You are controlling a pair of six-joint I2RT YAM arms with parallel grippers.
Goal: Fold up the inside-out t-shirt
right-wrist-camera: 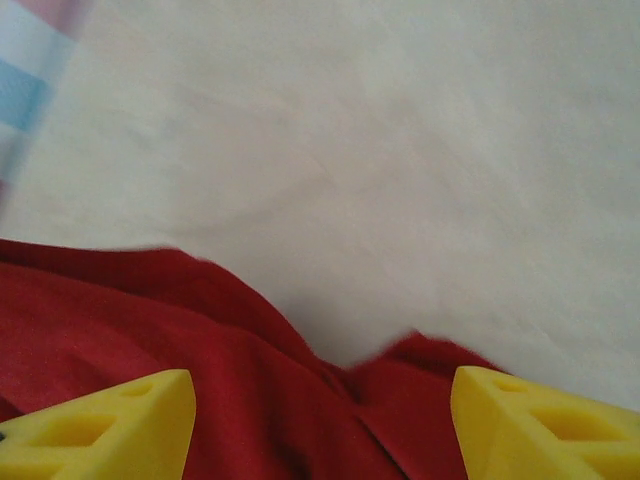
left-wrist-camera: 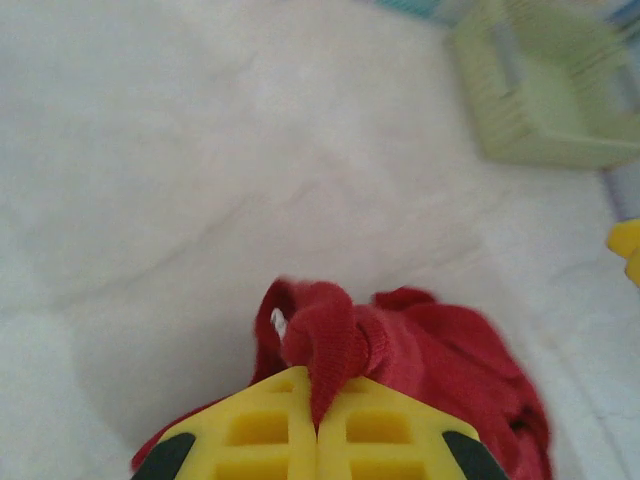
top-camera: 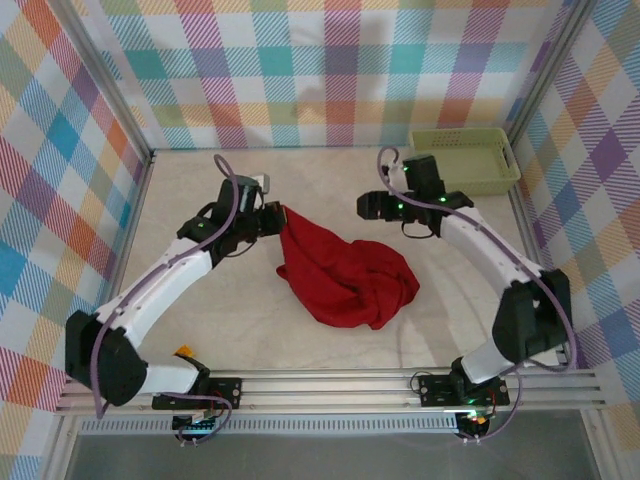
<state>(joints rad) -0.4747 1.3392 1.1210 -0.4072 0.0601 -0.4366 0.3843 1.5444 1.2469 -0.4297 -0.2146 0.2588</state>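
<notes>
The inside-out t-shirt (top-camera: 345, 275) is a deep-red crumpled heap in the middle of the table, with one corner pulled up toward the upper left. My left gripper (top-camera: 279, 216) is shut on that corner. In the left wrist view a ribbed fold of the t-shirt (left-wrist-camera: 330, 340) is pinched between the yellow fingertips (left-wrist-camera: 270, 420) of the left gripper (left-wrist-camera: 318, 385). My right gripper (top-camera: 367, 207) hangs open just right of the raised corner. In its wrist view the fingers (right-wrist-camera: 120, 420) stand wide apart over the red t-shirt (right-wrist-camera: 150, 330) without pinching it.
A pale green plastic basket (top-camera: 462, 160) stands at the back right corner, also seen at the top right of the left wrist view as the basket (left-wrist-camera: 550, 100). Plaid walls enclose the table (top-camera: 200, 330) on three sides. Bare tabletop lies left of and in front of the shirt.
</notes>
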